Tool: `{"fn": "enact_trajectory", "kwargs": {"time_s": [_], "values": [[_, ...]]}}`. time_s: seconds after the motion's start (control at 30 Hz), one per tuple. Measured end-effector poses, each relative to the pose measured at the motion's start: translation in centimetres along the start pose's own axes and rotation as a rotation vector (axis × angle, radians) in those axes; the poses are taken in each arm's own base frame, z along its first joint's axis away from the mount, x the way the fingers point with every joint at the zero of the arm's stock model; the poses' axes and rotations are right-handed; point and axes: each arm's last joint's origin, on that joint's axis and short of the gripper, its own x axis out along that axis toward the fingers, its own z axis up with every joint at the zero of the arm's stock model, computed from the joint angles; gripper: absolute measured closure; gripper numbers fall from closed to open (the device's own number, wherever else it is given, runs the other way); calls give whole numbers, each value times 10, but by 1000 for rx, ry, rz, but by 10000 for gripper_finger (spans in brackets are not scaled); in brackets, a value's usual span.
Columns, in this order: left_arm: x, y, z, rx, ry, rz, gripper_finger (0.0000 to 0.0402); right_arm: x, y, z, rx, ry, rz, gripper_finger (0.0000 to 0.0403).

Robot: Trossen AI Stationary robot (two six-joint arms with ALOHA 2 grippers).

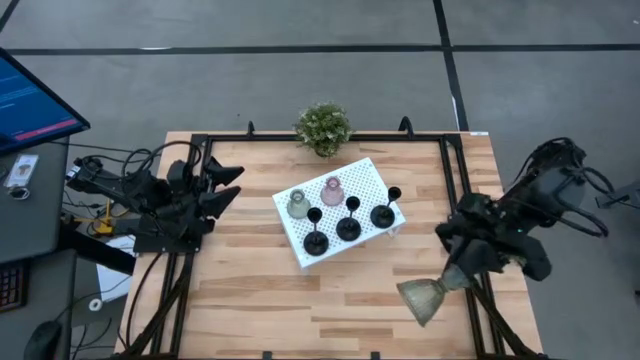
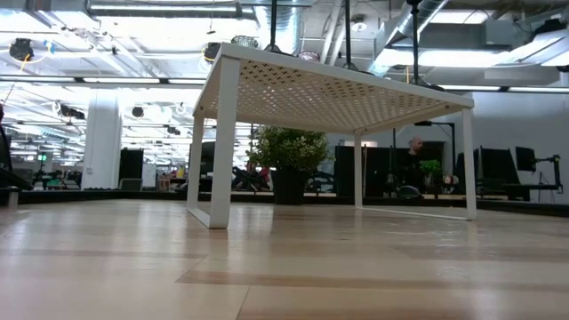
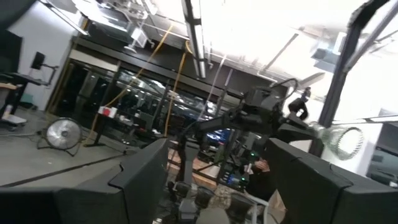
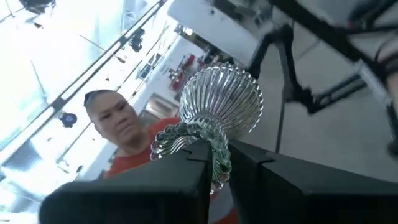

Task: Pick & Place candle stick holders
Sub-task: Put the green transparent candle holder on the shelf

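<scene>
The right gripper (image 1: 447, 281) has its jaws clenched on an olive-green glass holder (image 1: 424, 298), pinching it at the narrow neck, as the right wrist view shows: the ribbed bell (image 4: 221, 102) flares out just beyond the jaw tips, with the scalloped rim at the neck caught between them. From above, the piece sticks out past the jaws on the side away from the arm, tipped over rather than upright, held over the near right part of the wooden surface (image 1: 240, 290).

It looks like fluted glass, so I would judge it stiff, fairly light, slick and breakable. The neck seems the sensible hold, since the flare on either side should stop it sliding through, but a hard squeeze or a knock on landing could chip it.

The other holders stand well away from those jaws, toward the middle, on the white perforated tray (image 1: 372, 180): a pink one (image 1: 332, 189) and a second olive-green one (image 1: 298, 204) at the back, three black stemmed ones (image 1: 348, 225) in a row in front. The black ones look top-light with thin stems, best taken by the stem. A potted plant (image 1: 323, 127) sits just beyond the tray.

The left gripper (image 1: 225, 184) waits at the far left edge, jaws released and holding nothing.
</scene>
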Motion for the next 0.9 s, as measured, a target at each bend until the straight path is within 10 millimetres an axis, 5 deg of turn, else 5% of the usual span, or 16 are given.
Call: {"fn": "enact_trajectory", "kwargs": {"time_s": [0.3,0.73,0.9], "values": [[0,0,0,1,1,14,128,24,18,2,-383,-46,308,380],[0,2,0,-3,-4,76,128,71,15,-17,-830,-26,632,380],[0,3,0,-3,-6,113,128,86,5,-26,-893,23,614,380]]}}
